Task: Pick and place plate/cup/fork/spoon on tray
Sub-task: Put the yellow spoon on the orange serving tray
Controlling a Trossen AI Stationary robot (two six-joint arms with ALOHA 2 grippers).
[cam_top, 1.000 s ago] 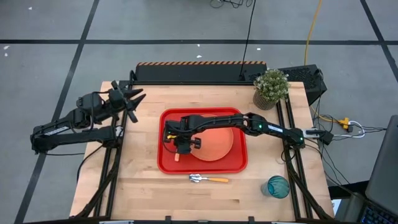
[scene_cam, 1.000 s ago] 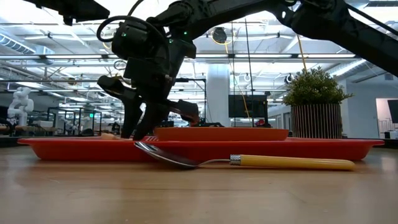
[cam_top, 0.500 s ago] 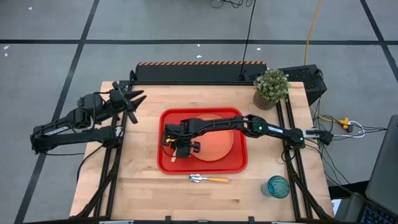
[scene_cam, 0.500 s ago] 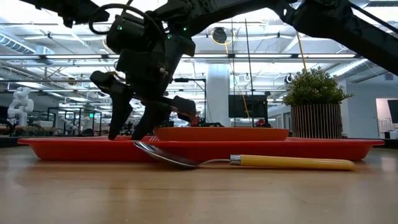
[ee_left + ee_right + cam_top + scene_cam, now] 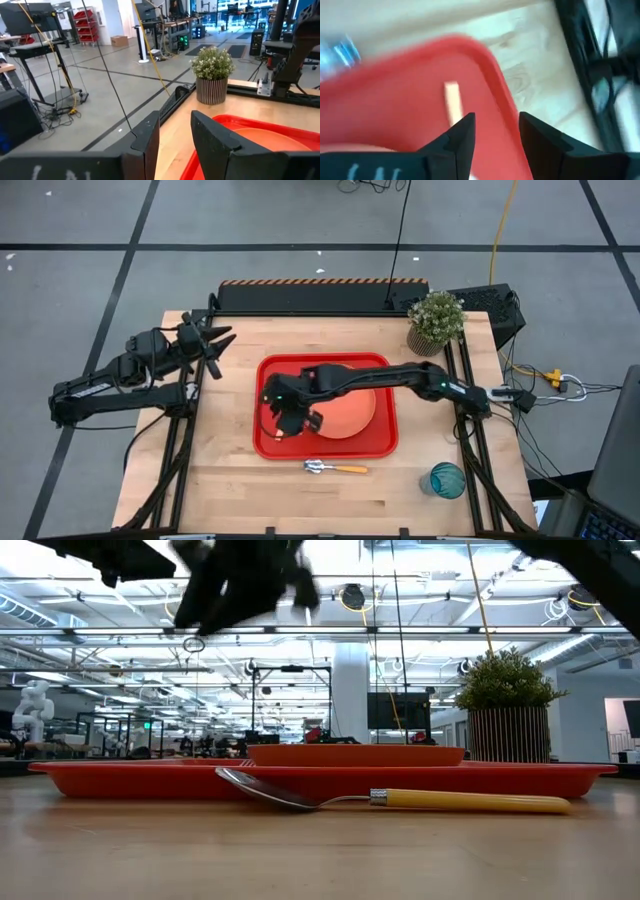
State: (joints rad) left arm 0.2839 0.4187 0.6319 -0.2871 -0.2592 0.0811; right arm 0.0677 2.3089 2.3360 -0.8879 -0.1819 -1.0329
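The red tray (image 5: 388,435) lies mid-table with the orange plate (image 5: 350,412) on its right half. The fork shows only as an orange handle (image 5: 452,102) lying on the tray's floor in its left half. My right gripper (image 5: 495,125) hangs open above that handle (image 5: 290,420), well clear of the tray (image 5: 240,585), touching nothing. The spoon (image 5: 400,800) lies on the table before the tray's near rim (image 5: 335,468). The teal cup (image 5: 447,480) stands at the near right. My left gripper (image 5: 215,340) waits open off the tray's far left corner.
A potted plant (image 5: 436,320) stands at the far right corner. Black rails run down both table sides. Bare wood lies left of the tray and along the near edge, between the spoon and the cup.
My right gripper has opened and let go of the fork, which now lies on the tray's left half. The gripper has then gone straight up, from down at the tray floor to high above it.
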